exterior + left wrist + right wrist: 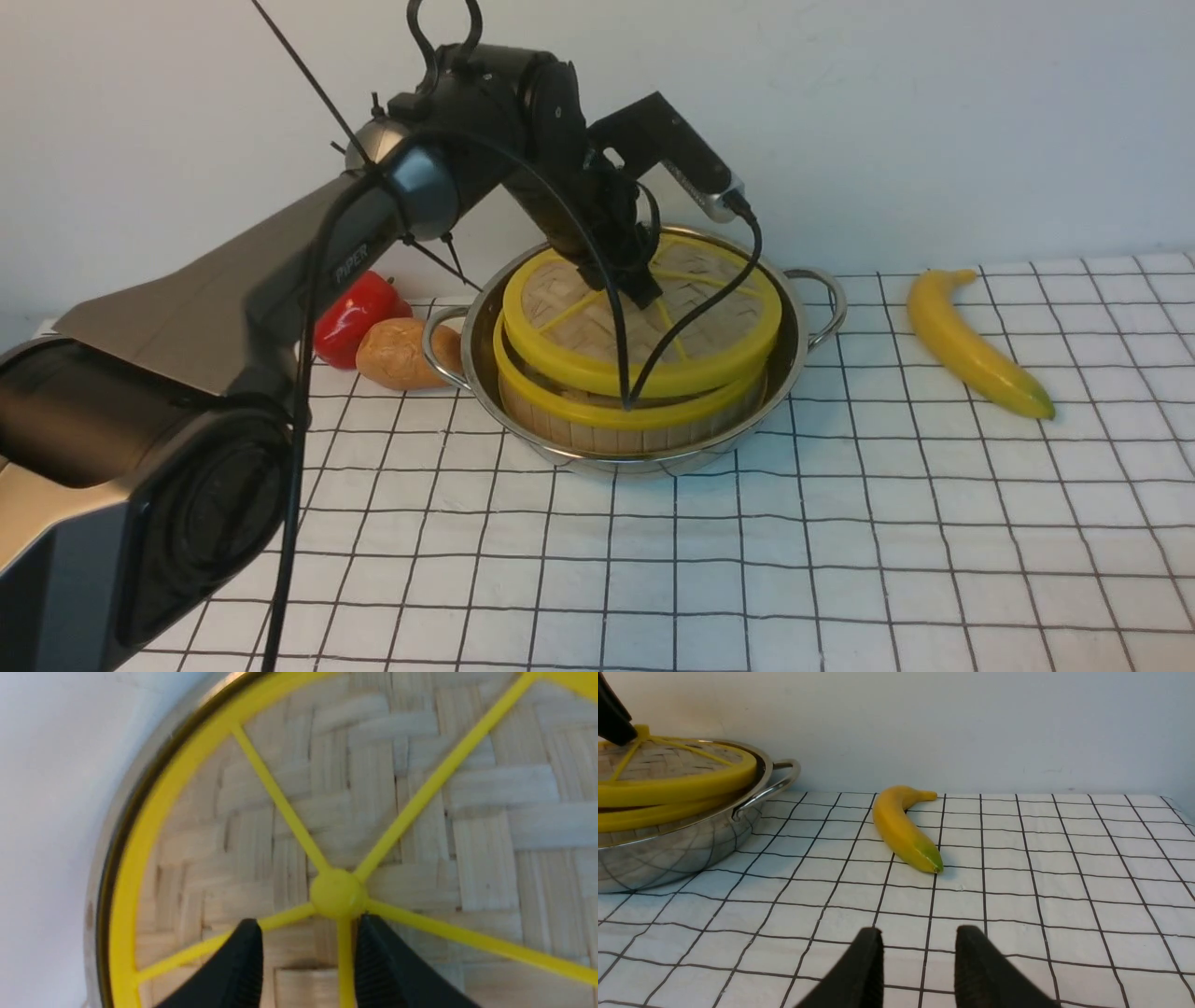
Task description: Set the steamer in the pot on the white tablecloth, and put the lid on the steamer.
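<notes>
Stainless-steel pot [803, 327] standing on the white tablecloth [840, 560] with its black grid, spread over the desk; two loop handles sticking out on opposite sides. Inside the pot, the bamboo steamer [635, 431], slatted wall and yellow rim band showing above the pot's near edge. On top of the steamer, the woven lid [579, 322], tilted rather than flat: near edge raised off the steamer's yellow band, far side sunk lower towards the pot's back wall. Over the middle of the lid, the left gripper [306, 952], reaching down from the left arm; jaws parted, tips on either side of one yellow spoke, just short of the small yellow centre knob [337, 895], clamping nothing. Contact between the tips and the weave not clear from the wrist view. Right gripper [917, 961] well to the right of the pot, low above bare tablecloth, jaws apart with only cloth between them, holding nothing. To the right of the pot, clear of its right handle, a yellow banana [971, 341] with a greenish tip lying on the cloth. To the left of the pot, touching or nearly touching its left handle, a brown potato [401, 353], and just behind that a red bell pepper [355, 313], partly hidden by the left arm.
</notes>
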Tool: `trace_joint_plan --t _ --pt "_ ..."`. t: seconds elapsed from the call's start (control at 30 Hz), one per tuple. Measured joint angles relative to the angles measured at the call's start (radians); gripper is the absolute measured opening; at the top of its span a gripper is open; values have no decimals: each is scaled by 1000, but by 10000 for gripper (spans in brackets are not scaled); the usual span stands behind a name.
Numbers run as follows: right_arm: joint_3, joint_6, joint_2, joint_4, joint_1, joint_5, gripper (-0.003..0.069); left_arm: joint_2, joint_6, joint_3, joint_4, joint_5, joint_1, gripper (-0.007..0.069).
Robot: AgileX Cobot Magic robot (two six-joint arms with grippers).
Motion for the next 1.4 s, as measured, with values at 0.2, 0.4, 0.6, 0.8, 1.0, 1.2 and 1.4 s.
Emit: trace_joint_plan --t 0.2,0.4,0.6,0.8,1.0,1.2,1.4 --pt "0 0 0 0 0 0 240 -6 -30 -8 47 82 0 273" --pt "0 0 0 0 0 0 240 -7 -33 -8 46 130 0 273" --pt "0 0 0 0 0 0 240 -13 -44 -8 45 132 0 271" --pt "0 0 0 0 0 0 240 -16 -52 -8 46 130 0 271" --pt "0 0 0 0 0 0 240 -54 -63 -10 60 109 0 271" --pt "0 0 0 0 0 0 240 -152 -101 -42 60 201 0 271" --pt "0 0 0 0 0 0 240 -241 -211 -46 60 248 0 271"
